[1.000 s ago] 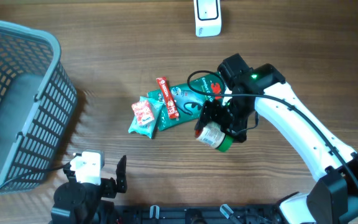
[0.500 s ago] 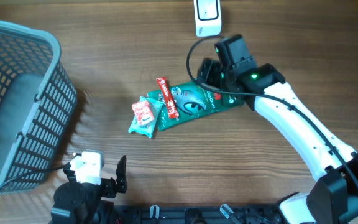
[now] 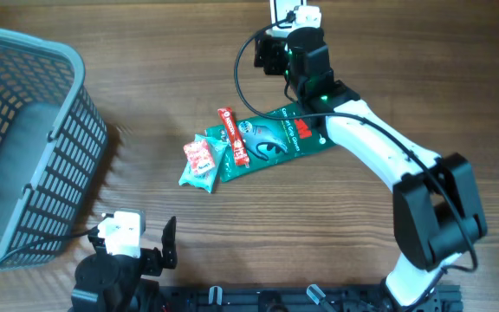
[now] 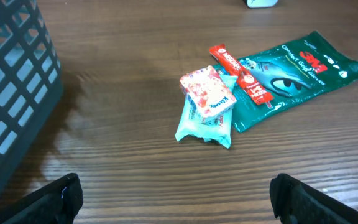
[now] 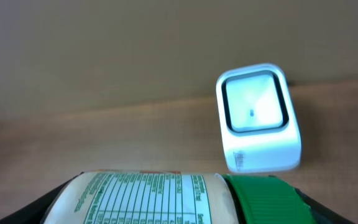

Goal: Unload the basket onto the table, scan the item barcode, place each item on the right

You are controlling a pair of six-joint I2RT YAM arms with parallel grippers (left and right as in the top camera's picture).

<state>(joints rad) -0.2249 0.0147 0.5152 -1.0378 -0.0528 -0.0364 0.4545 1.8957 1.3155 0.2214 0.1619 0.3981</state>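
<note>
While the right gripper (image 5: pixel 185 210) pinches the small white plastic bottle with a green screw cap (image 5: pixel 143 199) lying sideways across its jaws, the step in hand is, by my judgement, presenting that bottle to the reader. The wrist view shows the bottle low in the frame, cap toward the right, with a green printed table on the label facing the camera. No barcode shows on that face, and I cannot tell what the far side carries.

Just beyond the bottle stands the white boxy scanner with a dark-rimmed window (image 5: pixel 258 118), close to it and slightly to the right. To do this well, the arm should roll the bottle slowly about its long axis so each strip of label passes the window. The curved surface should be square to the glass and near it without touching. A short pause at each turn would give the reader time. The grip looks adequate, yet a round body can twist between flat fingers, so the roll should be gentle.

Further out on the brown wooden table (image 3: pixel 145 52) lie a flat green packet (image 3: pixel 271 143), a red stick sachet (image 3: pixel 233 136) and a small red-and-white packet (image 3: pixel 199 159), well apart from the scanner. The grey mesh basket (image 3: pixel 24 130) stands at the far left. The left gripper (image 4: pixel 179 199) hangs spread wide and empty.
</note>
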